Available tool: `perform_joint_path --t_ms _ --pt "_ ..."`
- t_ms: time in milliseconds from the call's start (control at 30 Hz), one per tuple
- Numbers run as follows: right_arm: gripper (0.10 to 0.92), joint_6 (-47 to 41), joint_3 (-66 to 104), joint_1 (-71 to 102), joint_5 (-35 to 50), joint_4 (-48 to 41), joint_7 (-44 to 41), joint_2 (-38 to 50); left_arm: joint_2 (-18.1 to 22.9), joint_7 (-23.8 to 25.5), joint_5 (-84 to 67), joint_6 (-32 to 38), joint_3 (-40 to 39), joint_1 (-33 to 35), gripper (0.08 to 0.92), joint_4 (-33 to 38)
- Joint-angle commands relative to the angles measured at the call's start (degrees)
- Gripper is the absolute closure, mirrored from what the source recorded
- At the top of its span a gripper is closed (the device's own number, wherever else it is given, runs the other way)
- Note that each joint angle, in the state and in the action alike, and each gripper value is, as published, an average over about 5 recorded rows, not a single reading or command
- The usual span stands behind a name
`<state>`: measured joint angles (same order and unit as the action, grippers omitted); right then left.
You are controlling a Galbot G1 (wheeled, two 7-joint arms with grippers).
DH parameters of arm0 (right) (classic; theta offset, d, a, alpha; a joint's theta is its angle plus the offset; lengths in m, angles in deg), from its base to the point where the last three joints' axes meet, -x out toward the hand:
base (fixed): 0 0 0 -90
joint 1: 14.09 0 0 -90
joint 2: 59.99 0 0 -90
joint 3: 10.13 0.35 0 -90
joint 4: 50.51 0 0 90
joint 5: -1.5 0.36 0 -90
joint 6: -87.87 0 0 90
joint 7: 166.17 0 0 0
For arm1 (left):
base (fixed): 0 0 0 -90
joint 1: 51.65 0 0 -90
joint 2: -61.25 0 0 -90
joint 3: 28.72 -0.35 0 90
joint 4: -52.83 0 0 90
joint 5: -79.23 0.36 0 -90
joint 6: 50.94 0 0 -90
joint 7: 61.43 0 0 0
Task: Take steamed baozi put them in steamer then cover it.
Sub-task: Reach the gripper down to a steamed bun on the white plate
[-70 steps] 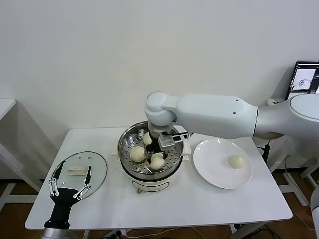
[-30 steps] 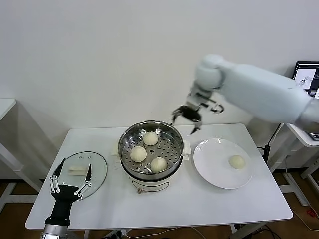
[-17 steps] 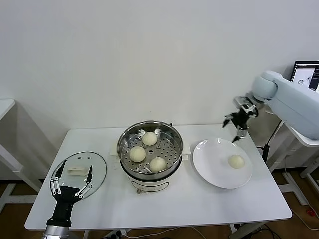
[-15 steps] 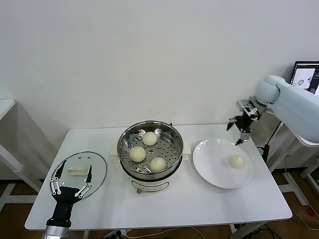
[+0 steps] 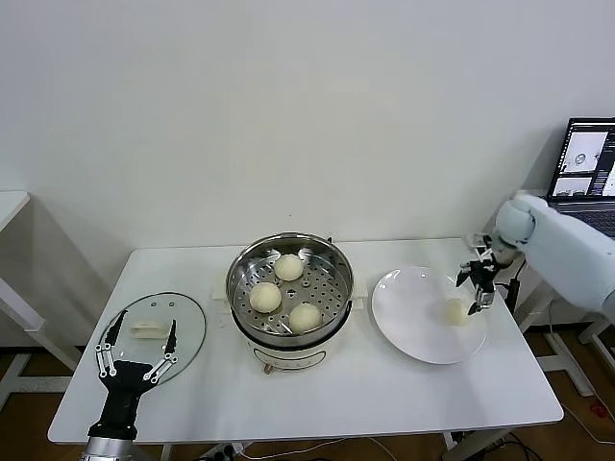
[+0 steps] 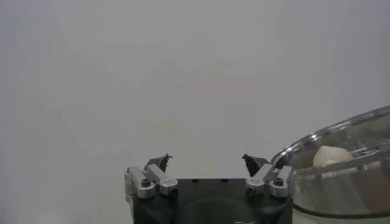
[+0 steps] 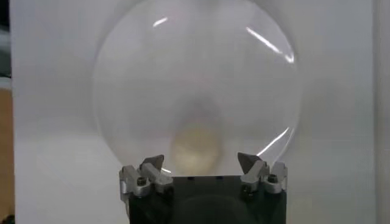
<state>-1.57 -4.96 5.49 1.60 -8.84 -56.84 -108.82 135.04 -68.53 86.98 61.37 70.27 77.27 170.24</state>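
head view — right gripper (image 5: 478, 284) hangs spread and empty just above the last baozi (image 5: 455, 311) on the plate (image 5: 413, 327).

baozi in steamer (image 5: 266, 297): cream-white, three of them
baozi on plate (image 5: 455, 311): pale cream
steamer (image 5: 242, 264): shiny steel, dotted perforated tray, white base
cover (image 5: 190, 328): clear glass, white handle
plate (image 5: 408, 327): plain white
table (image 5: 384, 394): white
right gripper (image 5: 478, 285): black and silver
left gripper (image 5: 135, 351): black, silver fingers
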Motion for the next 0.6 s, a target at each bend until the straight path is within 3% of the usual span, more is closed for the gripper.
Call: perform_joint_path --t_ms 33,333,600 --pt "0.203 -0.4 2.5 4.7 -2.7 -4.5 4.0 -2.9 0.4 -0.1 -0.2 -0.1 -0.1 0.1 0.177 0.2" --pt "0.210 0.2 2.7 5.1 -3.7 -5.6 4.4 -4.2 0.4 -0.4 -0.5 0.0 -0.1 0.1 0.177 0.2" --pt "0.311 0.3 2.9 4.8 -3.7 -5.5 4.5 -4.5 0.3 -0.4 -0.5 -0.1 0.0 -0.2 0.177 0.1"
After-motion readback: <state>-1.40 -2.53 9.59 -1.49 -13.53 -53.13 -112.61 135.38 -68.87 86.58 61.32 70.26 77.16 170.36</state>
